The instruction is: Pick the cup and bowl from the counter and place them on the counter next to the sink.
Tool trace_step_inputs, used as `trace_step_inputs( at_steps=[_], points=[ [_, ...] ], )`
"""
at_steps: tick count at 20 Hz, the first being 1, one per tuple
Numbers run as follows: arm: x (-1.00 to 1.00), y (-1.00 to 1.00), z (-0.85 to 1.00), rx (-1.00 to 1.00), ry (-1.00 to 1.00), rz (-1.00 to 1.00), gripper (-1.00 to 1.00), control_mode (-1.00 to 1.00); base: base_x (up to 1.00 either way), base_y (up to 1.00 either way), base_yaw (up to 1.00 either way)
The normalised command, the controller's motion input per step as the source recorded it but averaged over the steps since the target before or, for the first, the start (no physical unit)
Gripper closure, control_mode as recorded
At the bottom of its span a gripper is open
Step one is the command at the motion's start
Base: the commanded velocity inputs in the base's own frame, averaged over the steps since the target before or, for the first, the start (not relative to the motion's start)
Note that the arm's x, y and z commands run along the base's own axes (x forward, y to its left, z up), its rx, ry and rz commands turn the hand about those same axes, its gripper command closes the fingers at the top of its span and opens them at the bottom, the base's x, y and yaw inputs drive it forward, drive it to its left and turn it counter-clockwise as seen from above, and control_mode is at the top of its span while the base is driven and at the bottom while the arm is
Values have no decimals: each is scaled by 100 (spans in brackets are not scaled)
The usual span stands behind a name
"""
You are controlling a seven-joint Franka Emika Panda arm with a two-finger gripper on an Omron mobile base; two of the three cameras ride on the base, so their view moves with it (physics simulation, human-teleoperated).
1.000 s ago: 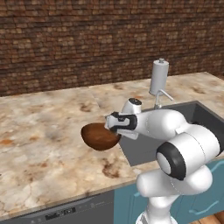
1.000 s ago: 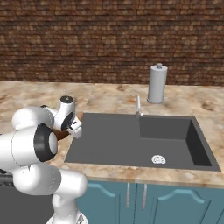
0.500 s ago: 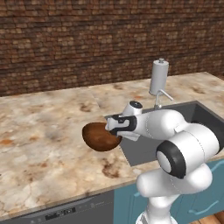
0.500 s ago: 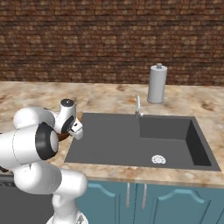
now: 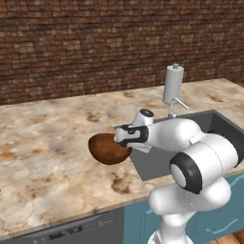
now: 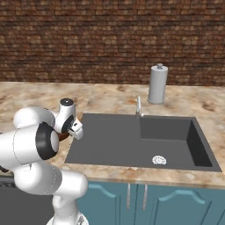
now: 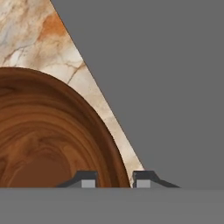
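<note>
The dark reddish-brown bowl [image 5: 106, 149] sits low at the counter [image 5: 47, 143], just left of the sink [image 5: 157, 159]; whether it rests on the stone I cannot tell. My gripper [image 5: 117, 138] reaches in from the right and is shut on the bowl's near rim. In the hand view the gripper [image 7: 114, 180] straddles the glossy bowl [image 7: 48, 131] rim, one tip inside and one outside. A strip of counter [image 7: 65, 57] runs between the bowl and the grey sink [image 7: 166, 87] basin. The cup is out of view.
A tall grey cylinder with a knob [image 5: 173, 85] stands behind the sink, beside the slim silver faucet [image 6: 139, 107]. The sink [image 6: 118, 140] has a round drain [image 6: 158, 160]. A brick wall backs the counter. Open stone spreads left of the bowl.
</note>
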Motion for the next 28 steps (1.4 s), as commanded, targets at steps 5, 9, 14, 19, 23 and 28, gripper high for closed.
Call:
trace_step_inputs(
  at_steps=[5,9,14,19,23,28],
  points=[
    [0,0,0,0,0,0,-100,-100,0,0,0],
    [-1,0,0,0,0,0,-100,-100,0,0,0],
    [-14,0,16,0,-3,0,-100,-100,0,0,0],
    [-27,0,86,0,-8,2,-100,-100,0,0,0],
    [-55,-13,87,1,0,6,-100,-100,0,0,0],
    [-82,-28,59,0,0,22,-100,-100,0,0,0]
  ],
)
